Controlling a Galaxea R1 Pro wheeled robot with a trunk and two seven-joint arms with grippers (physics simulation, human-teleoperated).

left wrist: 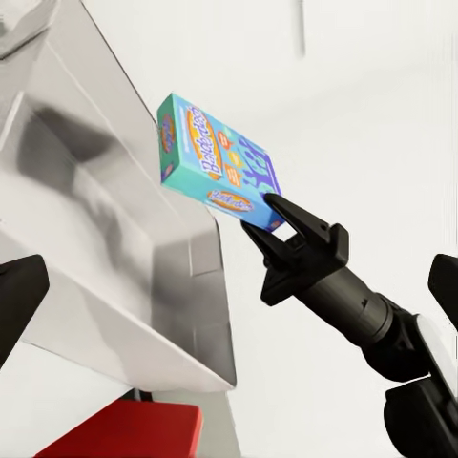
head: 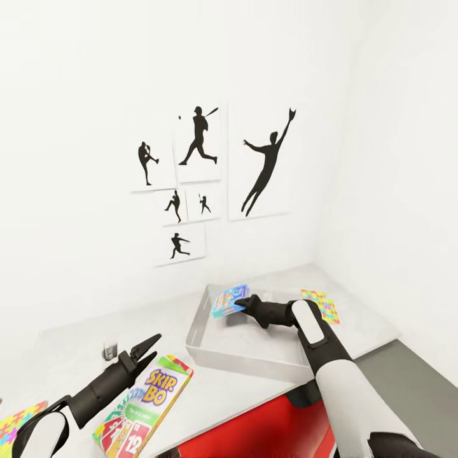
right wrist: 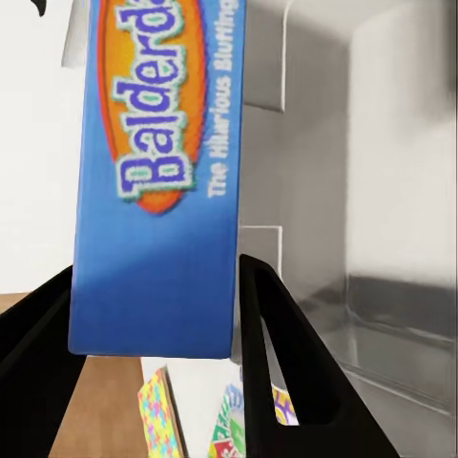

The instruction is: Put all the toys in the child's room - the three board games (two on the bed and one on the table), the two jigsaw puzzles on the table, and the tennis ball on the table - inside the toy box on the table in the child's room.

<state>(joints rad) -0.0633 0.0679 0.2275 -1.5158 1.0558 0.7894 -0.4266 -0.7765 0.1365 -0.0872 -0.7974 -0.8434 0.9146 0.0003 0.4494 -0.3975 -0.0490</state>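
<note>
Holding the blue board game (head: pixel 230 300) over the toy box (head: pixel 210 348) on the table (head: pixel 70 343).
At the left, the left gripper (head: pixel 147 348) hovers spread above the Skip-Bo box (head: pixel 145 413) near the table's edge; right of it, the right gripper (head: pixel 242 305) pinches the blue box's edge.

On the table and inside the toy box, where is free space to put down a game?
The toy box floor looks bare under the blue game that the right hand holds. The table is bare between the box and the left hand. Crowded: the near edge, with the Skip-Bo box, and the puzzle right of the box.
</note>
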